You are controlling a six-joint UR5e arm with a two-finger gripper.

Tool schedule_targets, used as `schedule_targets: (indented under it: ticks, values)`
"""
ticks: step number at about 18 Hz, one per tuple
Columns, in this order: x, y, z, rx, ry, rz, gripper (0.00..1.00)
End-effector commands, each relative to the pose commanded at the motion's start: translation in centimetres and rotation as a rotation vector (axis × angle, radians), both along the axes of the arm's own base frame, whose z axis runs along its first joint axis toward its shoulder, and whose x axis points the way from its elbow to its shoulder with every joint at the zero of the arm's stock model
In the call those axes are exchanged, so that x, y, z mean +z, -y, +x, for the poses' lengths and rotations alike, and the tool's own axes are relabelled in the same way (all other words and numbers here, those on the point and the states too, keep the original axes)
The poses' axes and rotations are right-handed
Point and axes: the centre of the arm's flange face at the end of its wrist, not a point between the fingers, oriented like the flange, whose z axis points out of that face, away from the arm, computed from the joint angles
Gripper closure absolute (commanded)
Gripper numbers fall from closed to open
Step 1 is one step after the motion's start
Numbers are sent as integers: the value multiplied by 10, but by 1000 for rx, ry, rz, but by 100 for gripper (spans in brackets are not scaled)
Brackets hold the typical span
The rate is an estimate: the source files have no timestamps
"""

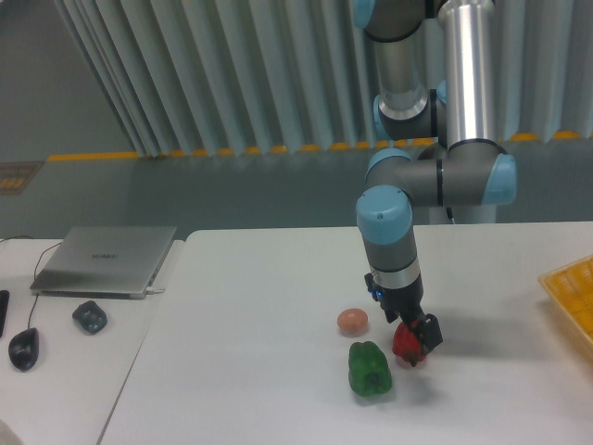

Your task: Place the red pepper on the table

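Note:
The red pepper (405, 346) is small, glossy and bright red. It sits beneath the fingers of my gripper (413, 341), on the white table (250, 371), right of the table's middle. My gripper is open above it. Its shadow lies just beneath, and the pepper rests on the tabletop. The black fingers hide part of the pepper's right side.
A green pepper (370, 369) lies just left and in front of the red one. A pinkish-orange ball (352, 321) lies behind it. A yellow tray (573, 295) is at the right edge. A laptop (105, 260) and two mice (90, 316) are on the left desk.

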Motion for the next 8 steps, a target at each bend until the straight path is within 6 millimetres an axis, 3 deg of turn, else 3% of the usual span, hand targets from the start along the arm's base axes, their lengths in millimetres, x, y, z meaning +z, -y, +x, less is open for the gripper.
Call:
schedule_targets:
  ticks: [8]
  values:
    - [7, -3, -18, -77, -66, -1, 0]
